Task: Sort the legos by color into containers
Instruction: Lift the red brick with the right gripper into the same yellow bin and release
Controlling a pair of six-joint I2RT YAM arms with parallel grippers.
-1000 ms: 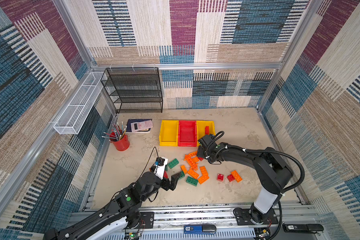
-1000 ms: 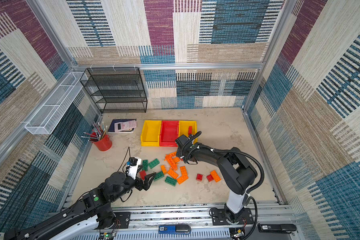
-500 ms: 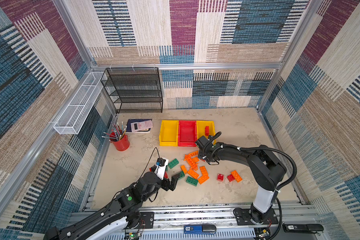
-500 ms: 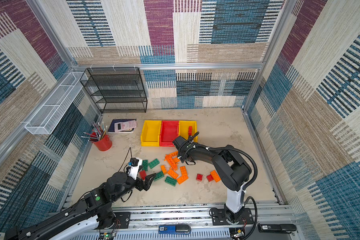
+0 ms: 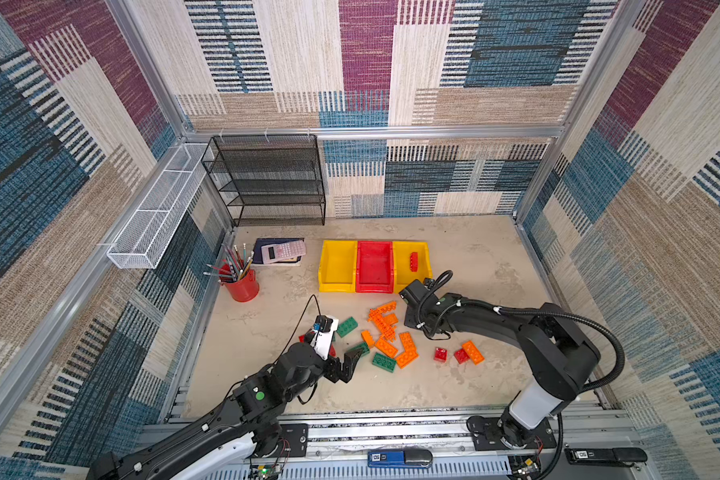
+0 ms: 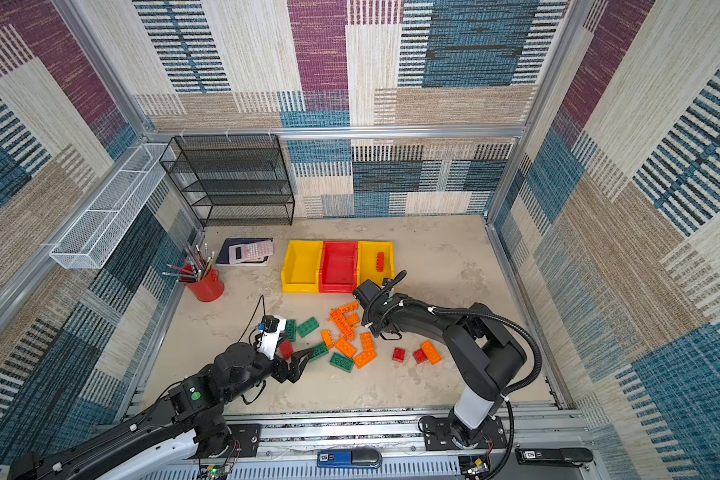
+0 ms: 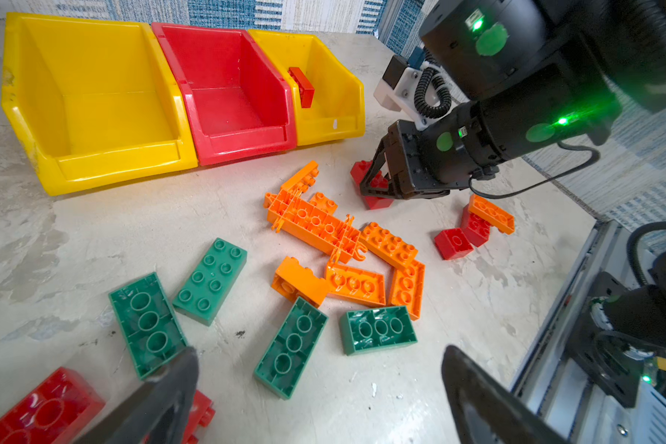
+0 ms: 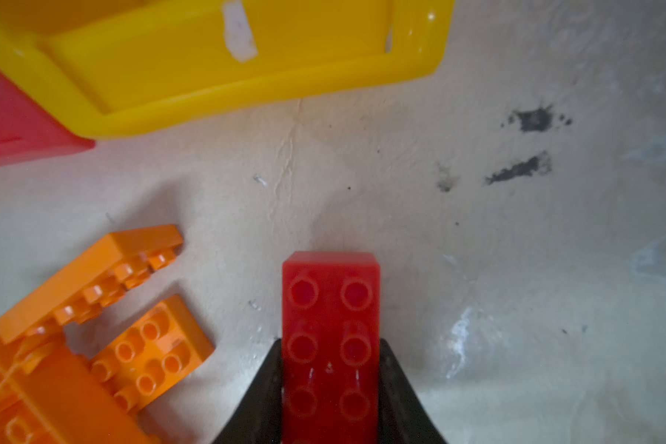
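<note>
Although the worktop in front of the red bin is still strewn with loose legos, something has just shifted. The red bin and the yellow bin on one side of it look empty, while the second yellow bin on its other side holds one other red brick. The right arm has come down just in front of that second bin, at the edge of the orange heap. Its right hand, gaping a second ago, is now clamped on the long sides of a red brick, studs up and already lifted a little. I'd say the pick is made and a move to a bin comes next. The left hand stays wide and empty over the green bricks, further out from the red bin.
</note>
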